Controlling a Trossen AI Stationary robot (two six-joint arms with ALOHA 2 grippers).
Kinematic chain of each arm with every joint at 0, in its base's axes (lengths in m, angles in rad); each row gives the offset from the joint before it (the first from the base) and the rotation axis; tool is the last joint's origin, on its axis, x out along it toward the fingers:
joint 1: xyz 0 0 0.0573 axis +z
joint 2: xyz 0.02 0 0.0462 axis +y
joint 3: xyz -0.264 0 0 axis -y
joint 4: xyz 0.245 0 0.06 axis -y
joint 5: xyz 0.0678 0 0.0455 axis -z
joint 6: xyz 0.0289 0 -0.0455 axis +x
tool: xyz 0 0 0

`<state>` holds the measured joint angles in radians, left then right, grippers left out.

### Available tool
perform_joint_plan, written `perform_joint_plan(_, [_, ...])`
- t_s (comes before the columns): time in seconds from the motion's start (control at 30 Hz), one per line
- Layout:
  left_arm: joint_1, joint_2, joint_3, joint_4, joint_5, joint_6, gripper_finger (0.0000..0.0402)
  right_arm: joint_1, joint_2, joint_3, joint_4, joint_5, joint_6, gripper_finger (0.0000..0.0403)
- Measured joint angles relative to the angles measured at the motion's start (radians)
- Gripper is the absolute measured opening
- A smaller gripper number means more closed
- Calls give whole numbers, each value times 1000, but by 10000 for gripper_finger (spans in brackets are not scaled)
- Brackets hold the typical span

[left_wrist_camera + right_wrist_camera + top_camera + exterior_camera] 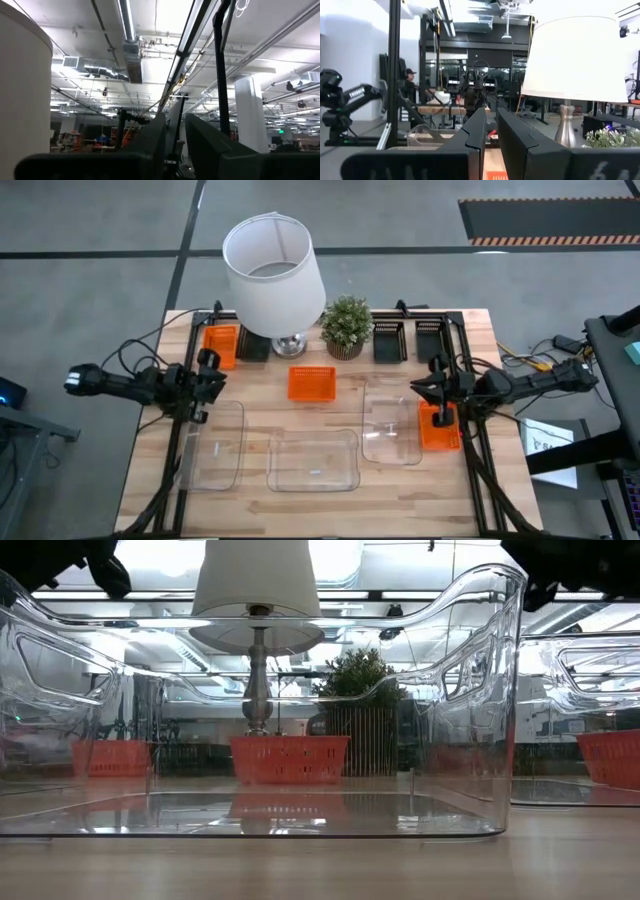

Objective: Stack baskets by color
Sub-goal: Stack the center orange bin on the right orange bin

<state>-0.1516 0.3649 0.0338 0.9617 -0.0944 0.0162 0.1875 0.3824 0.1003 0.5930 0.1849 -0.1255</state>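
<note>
With both grippers, left (207, 376) and right (432, 388), holding nothing and raised at the table's sides, the right one does best to open, drop onto the red basket (438, 427) beneath it and grip one wall squarely

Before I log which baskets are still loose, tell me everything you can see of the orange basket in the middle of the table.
The orange basket is a shallow rectangular tray of what looks like red-orange plastic, its walls perforated in a fine grid. It sits upright and empty on the wooden table, just in front of the potted plant and lamp, behind the clear baskets. Nothing is stacked in it and no end effector touches it; only the tabletop does.
</note>
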Motion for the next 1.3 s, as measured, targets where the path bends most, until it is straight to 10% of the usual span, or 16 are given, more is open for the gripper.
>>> perform_joint_plan(0.73, [0, 281, 52, 216, -1, 78, 58, 30, 457, 287, -20, -2, -129, 38])
perform_joint_plan(1.3, [0, 341, 54, 282, -1, 218, 58, 43, 719, 743, -710, -1, -45, 38])
